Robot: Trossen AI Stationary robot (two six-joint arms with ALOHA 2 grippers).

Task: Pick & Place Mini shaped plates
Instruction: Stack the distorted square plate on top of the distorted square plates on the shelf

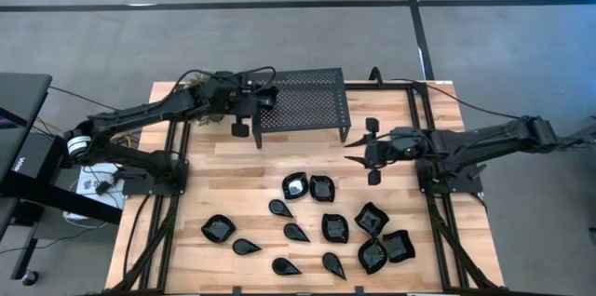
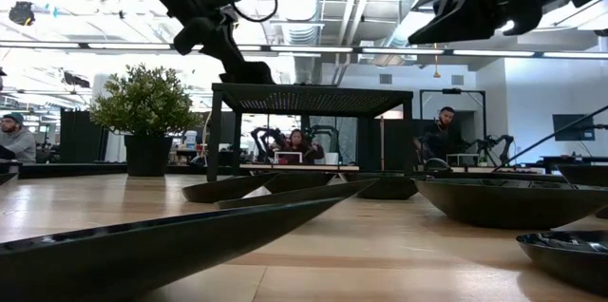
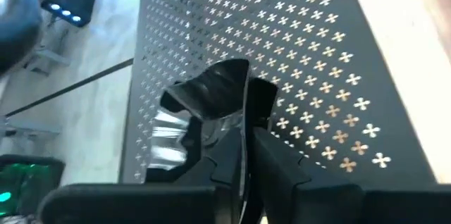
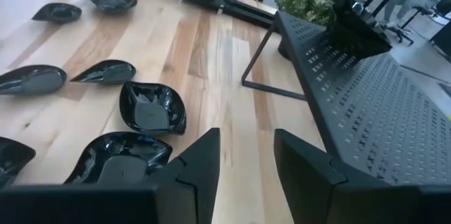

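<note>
high view shows the left gripper (image 1: 265, 97) at upper centre over the stand (image 1: 303, 100), fingers pinching a small black plate (image 3: 211, 94) (rim-held, seemingly about to be let go). right gripper (image 1: 358, 154) waits mid-frame, parted and empty. other plates (image 1: 326, 226) sit lower centre: light, stiff, glossy, likely slippery, so pinch the rim.

stand (image 2: 313, 100): black perforated, on table (image 2: 380, 245), mid-distance | plates (image 2: 513, 202): dark shallow dishes across foreground, nearest one a long low rim | left claw (image 2: 249, 72): just over stand's left end, grip unclear | right claw (image 2: 446, 23): high, upper right | background: potted plant (image 2: 147, 103), seated people (image 2: 439, 131)
</note>
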